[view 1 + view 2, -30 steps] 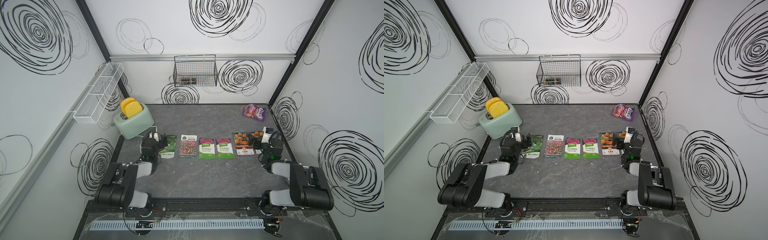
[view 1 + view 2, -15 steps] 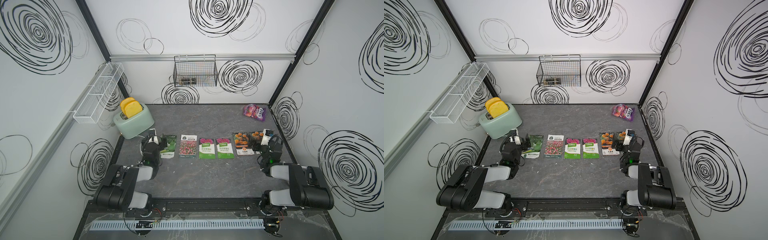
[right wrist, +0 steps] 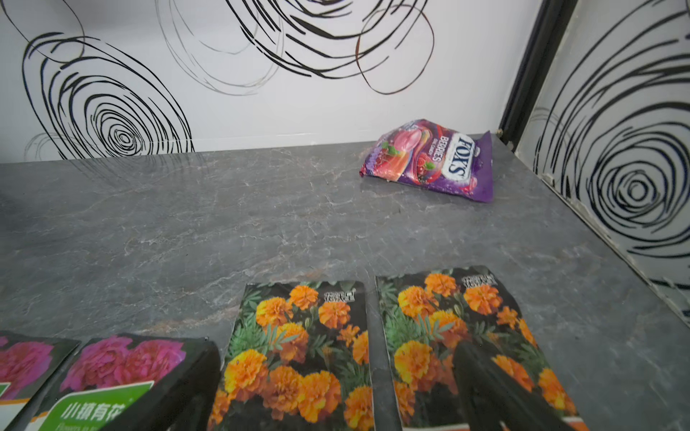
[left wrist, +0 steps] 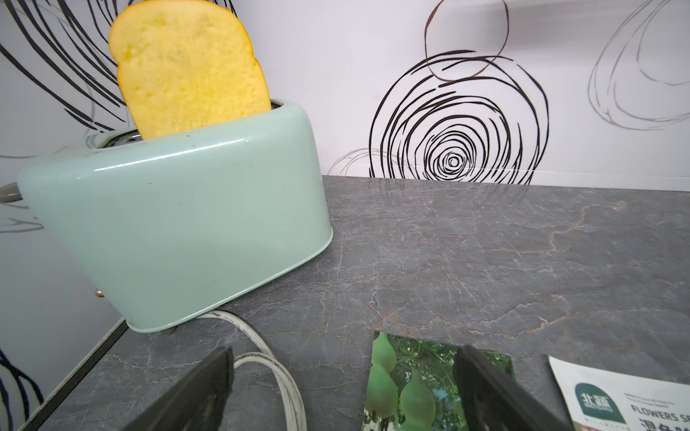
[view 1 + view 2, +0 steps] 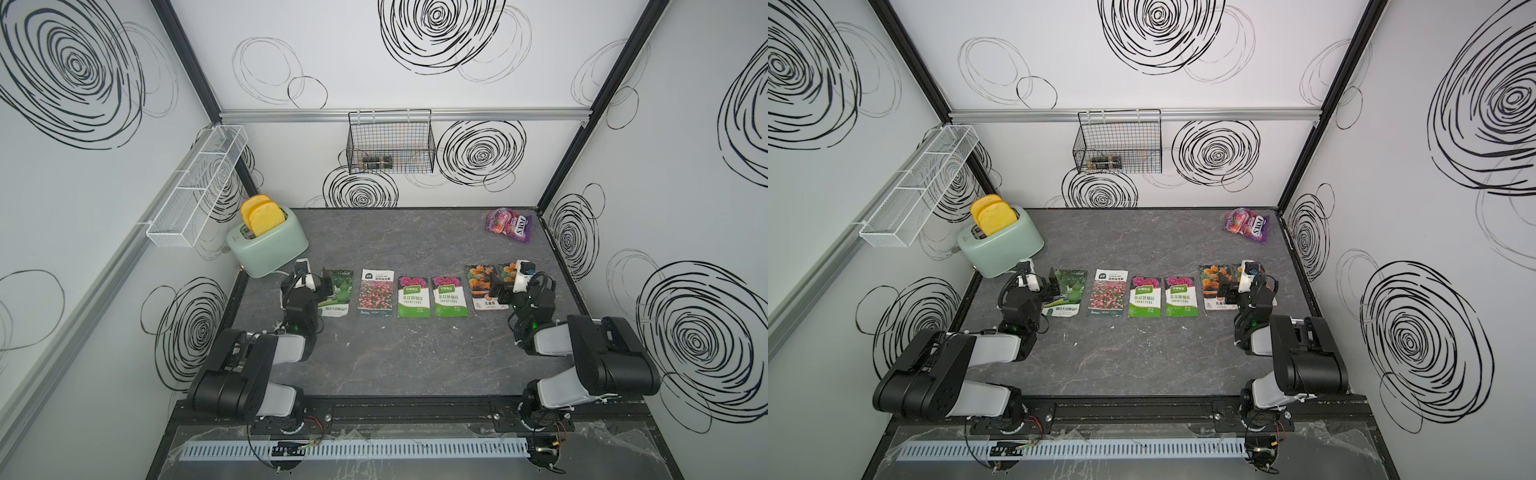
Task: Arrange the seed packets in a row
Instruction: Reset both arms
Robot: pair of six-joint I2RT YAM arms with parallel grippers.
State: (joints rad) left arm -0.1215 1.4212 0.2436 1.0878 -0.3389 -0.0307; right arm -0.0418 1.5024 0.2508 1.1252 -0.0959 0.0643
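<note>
— Beside the toaster point(image 5: 268, 245), what is the left pincer point(image 5: 325, 286) doing?

— Hanging spread wide, holding nothing. Its wrist view shows one finger point(image 4: 485, 392) over the green packet point(image 4: 410, 388) and the other on the toaster side, over the cable point(image 4: 261, 358). So that packet's toaster-side edge lies between the two.

— And the packets point(image 5: 412, 296)?

— Six lie flat on the table point(image 5: 415, 365), side by side in a line leading away from the toaster. Green is nearest it, then the red-pink packet point(image 5: 376, 293), two pink ones, and the marigold packets point(image 3: 298, 354) farthest. Their long axes run alike, crosswise to the line.

— The right pincer point(image 5: 498, 286)?

— Spread and empty too, above the marigold packets. Whether it touches them I cannot tell.

— What remains?

— I judge the row all but done. The marigold packet farthest from the toaster looks a touch skewed beside its twin. Any straightening there falls to the right arm, which is much nearer. The candy bag point(image 5: 509, 224) lies well apart and plays no part.
</note>
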